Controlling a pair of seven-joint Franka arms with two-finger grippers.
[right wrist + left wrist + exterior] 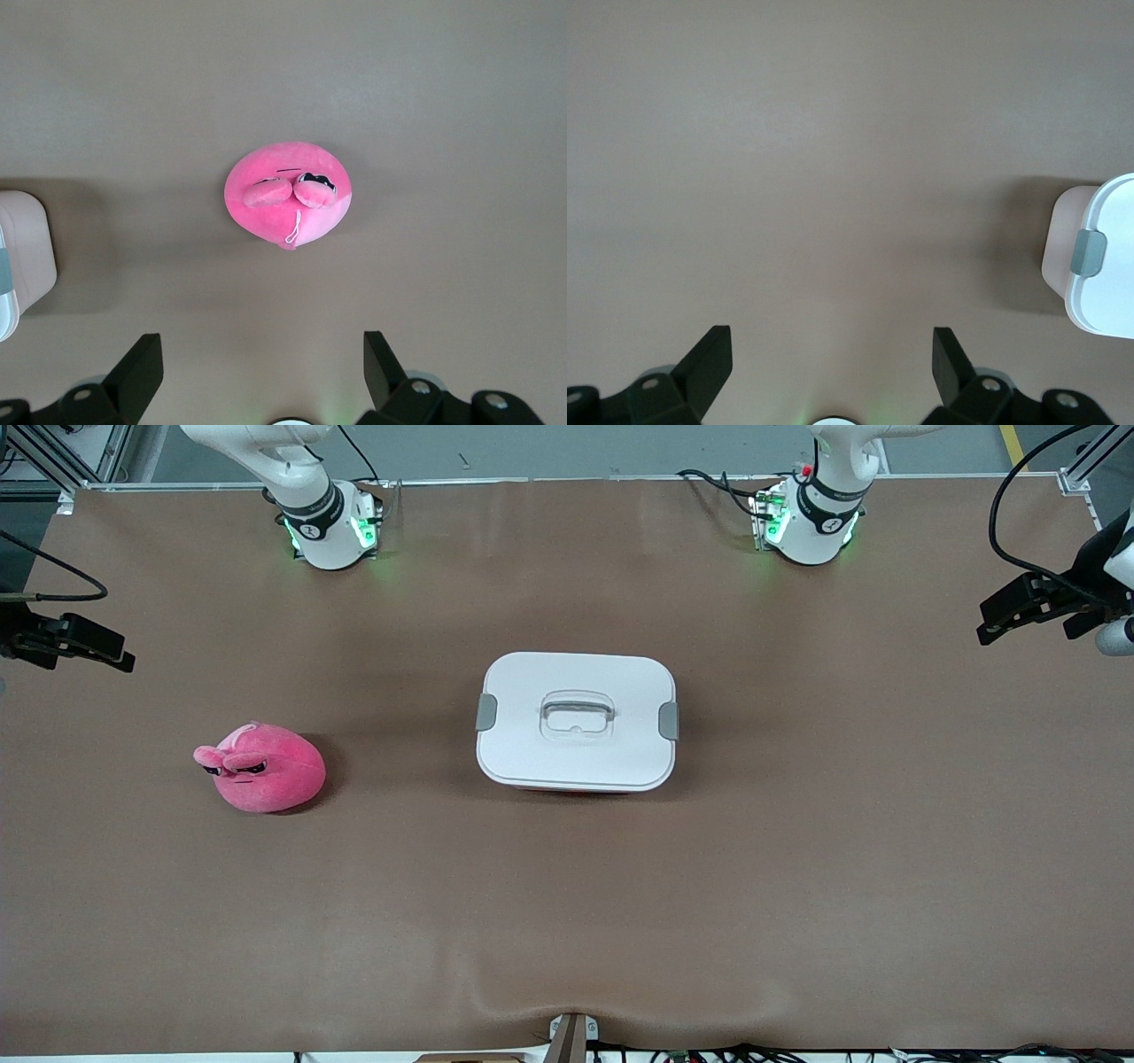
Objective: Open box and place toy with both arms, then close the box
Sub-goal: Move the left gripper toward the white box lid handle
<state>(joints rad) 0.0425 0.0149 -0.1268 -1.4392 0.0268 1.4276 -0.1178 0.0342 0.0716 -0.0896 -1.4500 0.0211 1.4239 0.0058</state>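
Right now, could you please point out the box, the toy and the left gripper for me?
box (pixel 576 691): front view, white lid.
toy (pixel 288 190): right wrist view, plush body.
left gripper (pixel 833 363): left wrist view, between open fingertips.

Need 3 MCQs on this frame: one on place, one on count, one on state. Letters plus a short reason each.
1. Where does the round bright pink plush toy lie?
A. on the white lid
B. on the table, toward the right arm's end
C. inside the tub

2. How many grey side clips show on the white-lidded translucent pink plastic box in the front view?
A. one
B. two
C. four

3. What state is the box in?
A. lid on
B. lid off beside it
C. tipped over

Key: 1 B, the toy sits on bare table apart from the box. 2 B, one clip at each short end. 3 A, the lid covers the upright tub.
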